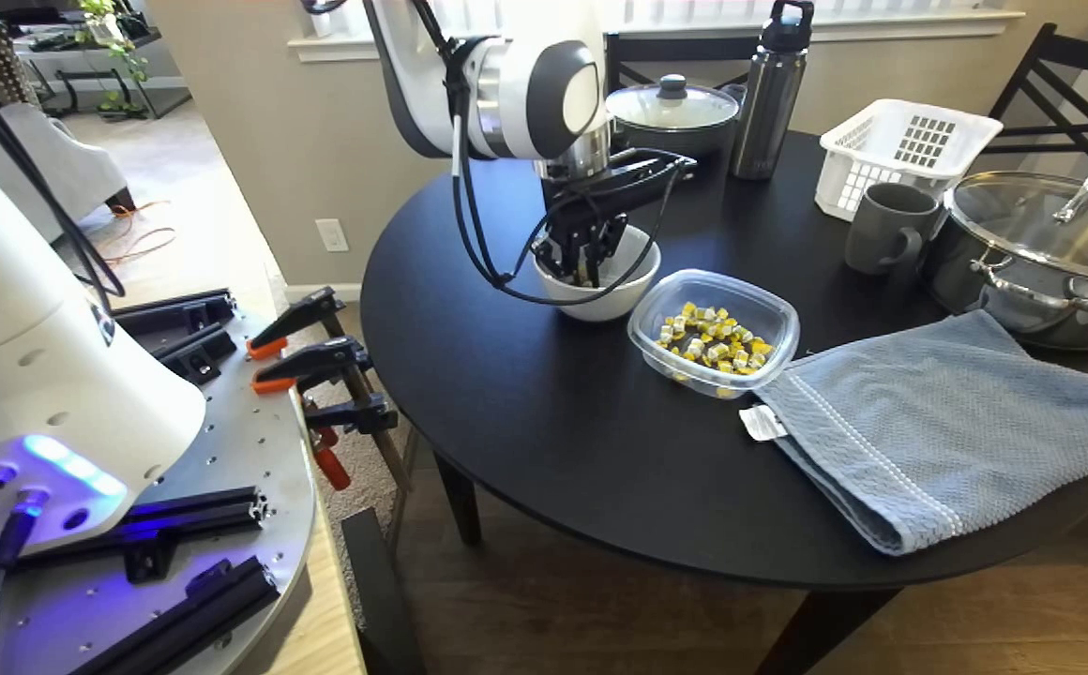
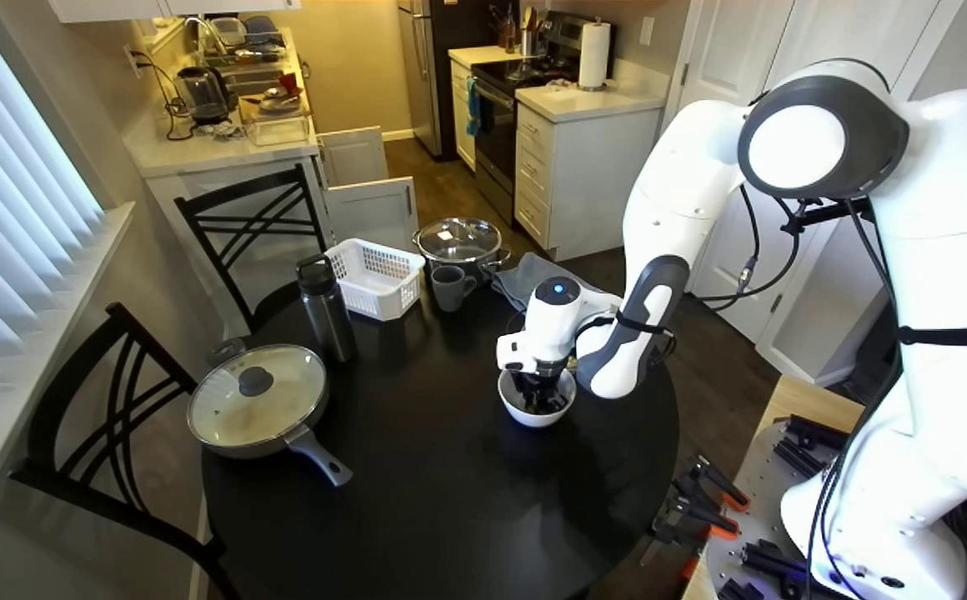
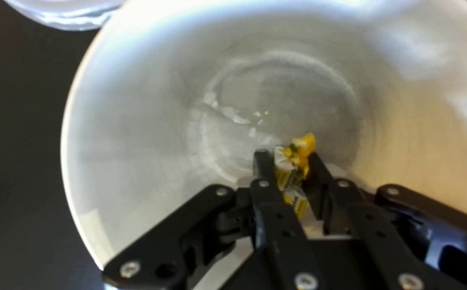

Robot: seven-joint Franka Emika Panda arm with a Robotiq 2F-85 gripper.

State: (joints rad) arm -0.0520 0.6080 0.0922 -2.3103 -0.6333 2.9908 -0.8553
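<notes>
On the round black surface (image 1: 506, 403) lies a grey-blue towel (image 1: 966, 422); near it sits a clear plastic container (image 1: 680, 367), and just beside that a white bowl (image 1: 600, 311). The claw (image 3: 290, 157) is down inside the bowl, its fingers close together. Pinched between the tips are small yellow-and-white wrapped pieces (image 3: 300, 151); more such bits (image 1: 718, 352) lie in the container.

Home: round dining table (image 2: 433, 500), kitchen stove (image 2: 496, 137), refrigerator (image 2: 427, 83), upholstered seat (image 1: 66, 169).
</notes>
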